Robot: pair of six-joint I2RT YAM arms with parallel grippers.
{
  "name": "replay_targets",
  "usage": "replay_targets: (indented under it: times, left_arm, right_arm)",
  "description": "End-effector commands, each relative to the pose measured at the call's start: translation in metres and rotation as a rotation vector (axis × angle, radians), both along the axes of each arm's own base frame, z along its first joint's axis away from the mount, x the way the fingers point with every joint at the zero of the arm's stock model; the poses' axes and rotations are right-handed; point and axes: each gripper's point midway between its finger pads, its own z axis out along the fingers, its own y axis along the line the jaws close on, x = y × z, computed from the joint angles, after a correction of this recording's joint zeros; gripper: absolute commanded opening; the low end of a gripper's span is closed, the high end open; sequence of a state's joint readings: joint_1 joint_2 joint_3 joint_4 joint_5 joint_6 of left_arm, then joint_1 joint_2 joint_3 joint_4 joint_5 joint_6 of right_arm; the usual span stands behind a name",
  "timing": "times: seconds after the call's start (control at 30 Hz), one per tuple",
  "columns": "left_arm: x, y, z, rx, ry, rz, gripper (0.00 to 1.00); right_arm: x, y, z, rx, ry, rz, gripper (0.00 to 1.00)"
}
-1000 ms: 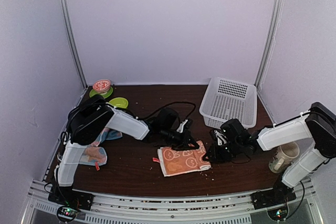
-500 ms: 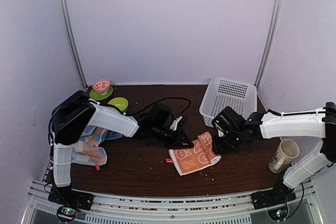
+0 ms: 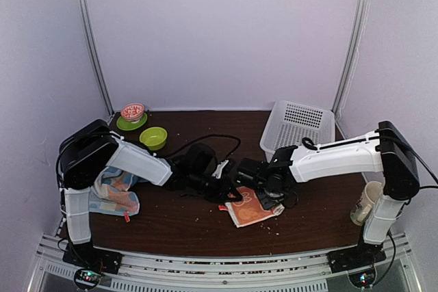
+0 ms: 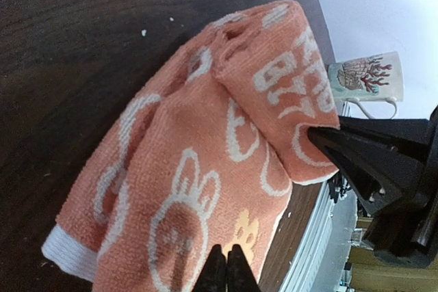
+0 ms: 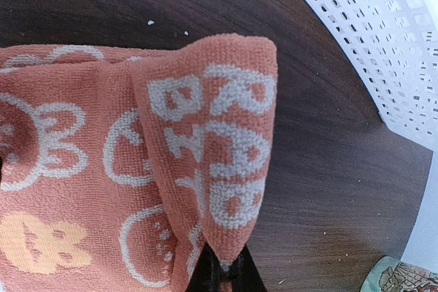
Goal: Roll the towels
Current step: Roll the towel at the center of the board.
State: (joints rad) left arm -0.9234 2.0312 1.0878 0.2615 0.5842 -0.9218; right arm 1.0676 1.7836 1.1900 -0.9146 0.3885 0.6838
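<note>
The small orange towel [image 3: 249,208] with white cartoon print lies near the table's front middle, its right part folded over leftward. My right gripper [image 3: 263,184] is shut on the folded edge [image 5: 219,162] and holds it lifted over the flat part; its black fingers [image 4: 369,162] also show in the left wrist view. My left gripper [image 3: 230,193] is shut, its tips [image 4: 228,268] together over the towel's flat part [image 4: 185,189]. The light-blue towel [image 3: 113,191] lies crumpled at the left, beside the left arm's base.
A white perforated basket [image 3: 298,132] stands at the back right and shows in the right wrist view [image 5: 383,32]. A printed mug [image 3: 368,203] stands at the right edge. A green bowl [image 3: 153,137] and a green plate with a red bowl [image 3: 132,115] are at the back left.
My right gripper has risen a little and turned, carrying the towel's right edge over the rest. The towel now looks narrower and folded. My left gripper stayed near the towel's left part.
</note>
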Motion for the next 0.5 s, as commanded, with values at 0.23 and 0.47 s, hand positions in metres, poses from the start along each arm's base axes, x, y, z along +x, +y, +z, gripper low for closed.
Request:
replay_targets:
  times: [0.23,0.47]
  left_arm:
    - [0.012,-0.014,0.038,-0.131,-0.067,0.001,0.04]
    - [0.017,-0.023,0.036,-0.138,-0.055,-0.003,0.03]
  right_arm:
    - [0.000,0.009,0.007,-0.024,-0.061,0.004,0.00]
    - [-0.006,0.030,-0.002,0.116,-0.036,0.016,0.10]
